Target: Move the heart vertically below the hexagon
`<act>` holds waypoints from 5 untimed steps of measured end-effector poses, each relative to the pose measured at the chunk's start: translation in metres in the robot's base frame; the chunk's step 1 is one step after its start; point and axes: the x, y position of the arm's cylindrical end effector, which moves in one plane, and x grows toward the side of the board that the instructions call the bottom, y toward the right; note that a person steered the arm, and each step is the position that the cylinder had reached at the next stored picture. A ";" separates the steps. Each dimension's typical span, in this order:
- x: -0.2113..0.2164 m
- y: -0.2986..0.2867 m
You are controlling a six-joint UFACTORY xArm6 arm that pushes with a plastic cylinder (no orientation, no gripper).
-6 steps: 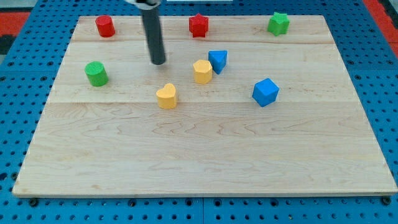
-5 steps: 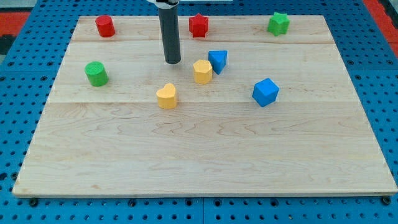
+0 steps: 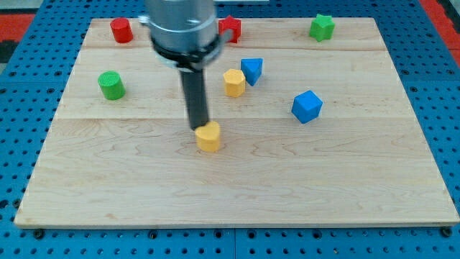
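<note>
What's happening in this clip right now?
A robot arm ending in a dark rod is pushing blocks on a wooden board. My tip is touching the upper-left edge of the yellow heart, which sits below and to the view's left of the yellow hexagon. A blue triangular block sits just right of the hexagon. The heart is not yet directly beneath the hexagon.

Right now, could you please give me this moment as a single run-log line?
my tip: touching yellow heart, upper-left side | yellow hexagon: up-right of heart | heart: not yet below hexagon
</note>
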 end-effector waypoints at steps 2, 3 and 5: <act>0.041 -0.045; 0.066 0.034; 0.037 0.179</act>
